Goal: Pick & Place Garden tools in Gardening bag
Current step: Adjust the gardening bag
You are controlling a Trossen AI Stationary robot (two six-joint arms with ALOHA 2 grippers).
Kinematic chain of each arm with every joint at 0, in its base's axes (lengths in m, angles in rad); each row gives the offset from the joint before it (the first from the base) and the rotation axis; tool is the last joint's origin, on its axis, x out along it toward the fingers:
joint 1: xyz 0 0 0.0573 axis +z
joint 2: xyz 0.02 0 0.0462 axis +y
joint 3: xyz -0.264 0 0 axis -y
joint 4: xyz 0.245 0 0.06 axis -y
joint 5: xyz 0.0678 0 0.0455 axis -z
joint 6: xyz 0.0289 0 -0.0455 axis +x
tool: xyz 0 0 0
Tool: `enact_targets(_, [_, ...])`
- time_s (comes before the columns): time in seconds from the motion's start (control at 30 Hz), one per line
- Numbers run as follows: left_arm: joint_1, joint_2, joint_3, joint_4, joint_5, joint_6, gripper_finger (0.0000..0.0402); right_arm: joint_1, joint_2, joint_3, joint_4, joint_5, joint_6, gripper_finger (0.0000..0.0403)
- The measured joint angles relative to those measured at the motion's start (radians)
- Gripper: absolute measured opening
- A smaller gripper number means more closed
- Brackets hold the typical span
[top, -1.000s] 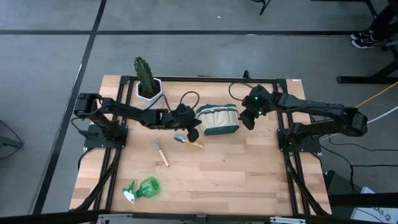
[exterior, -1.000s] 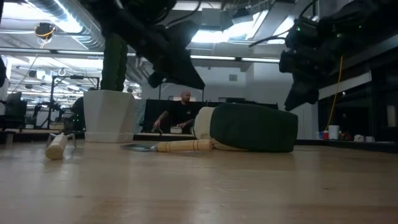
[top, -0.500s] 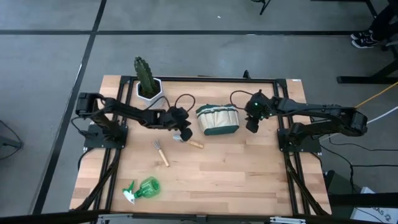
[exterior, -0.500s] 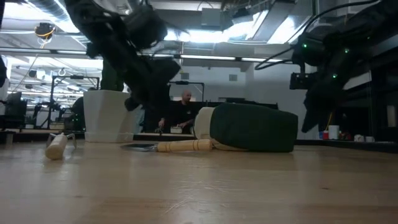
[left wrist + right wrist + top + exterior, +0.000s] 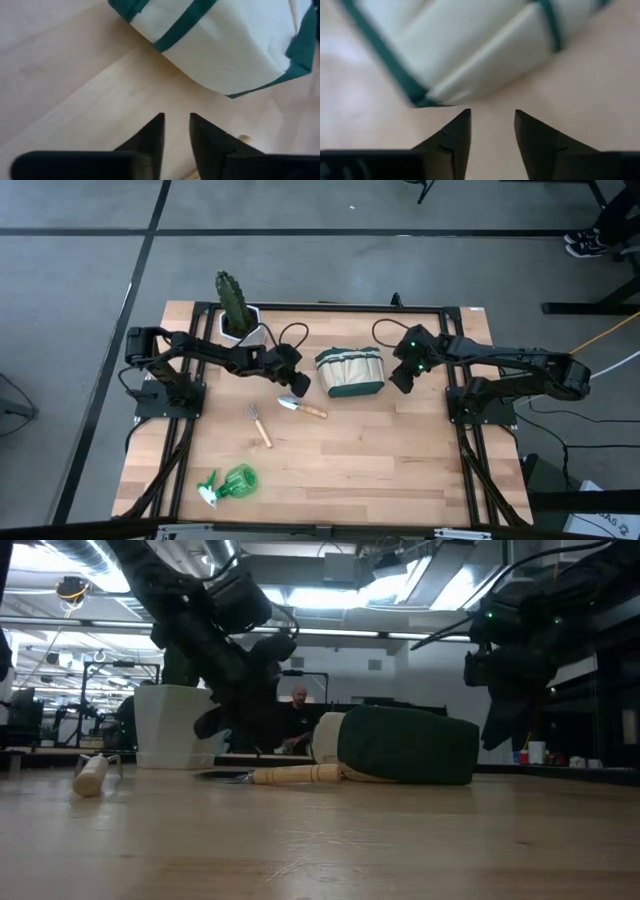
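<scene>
No writing is readable. The soft cream-and-green fabric gardening bag lies on the wooden desk between the empty, narrowly parted left tool and released right tool; the wooden-handled trowel lies just beside the left tool.

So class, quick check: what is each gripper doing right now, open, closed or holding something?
Left gripper: fingers slightly apart, holding nothing, beside the olive-green and cream fabric gardening bag.
Right gripper: open, empty, on the bag's other side.
</scene>
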Motion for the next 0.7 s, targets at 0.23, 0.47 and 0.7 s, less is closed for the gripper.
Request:
enact_targets(0.23, [0.037, 0.0, 0.0, 0.087, 0.019, -0.098, 0.0187, -0.009, 0.0, 0.03, 0.001, -0.195, 0.105, 0.0238])
enact_targets(0.47, [0.069, 0.0, 0.0, 0.183, 0.017, -0.226, 0.0275, -0.01, 0.001, 0.043, 0.055, -0.103, 0.182, 0.0309])
enact_targets(0.7, [0.068, 0.045, 0.001, 0.24, -0.001, -0.346, 0.0307, -0.024, 0.084, 0.043, 0.112, -0.044, 0.209, 0.0323])
